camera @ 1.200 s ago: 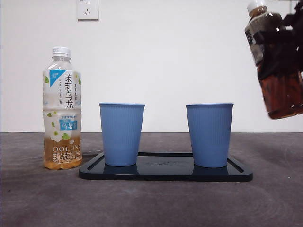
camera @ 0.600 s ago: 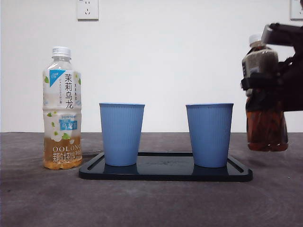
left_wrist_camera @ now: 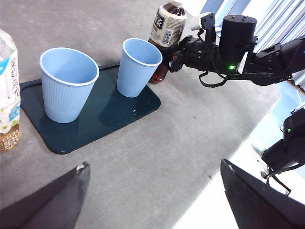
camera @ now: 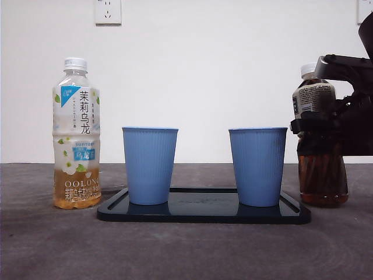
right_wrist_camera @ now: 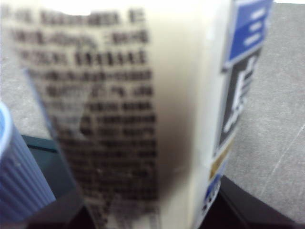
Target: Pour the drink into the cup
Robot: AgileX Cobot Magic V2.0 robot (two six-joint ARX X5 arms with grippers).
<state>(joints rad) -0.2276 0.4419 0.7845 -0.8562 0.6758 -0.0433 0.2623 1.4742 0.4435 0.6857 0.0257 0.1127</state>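
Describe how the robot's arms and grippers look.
The right arm is matte black with a cylindrical wrist joint, loose black cables, a green light and a small white part on top. The left gripper shows two plain black wedge-shaped jaws.

Two ribbed blue cups (camera: 150, 165) — dark tray (camera: 204, 213) — dark-brown drink bottle (camera: 319, 157).

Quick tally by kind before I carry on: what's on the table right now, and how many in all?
Bottles: 2, the oolong tea bottle and the dark tea bottle, which the right gripper holds
Blue cups: 2, left cup and right cup
Trays: 1, the dark tray under both cups
Total: 5
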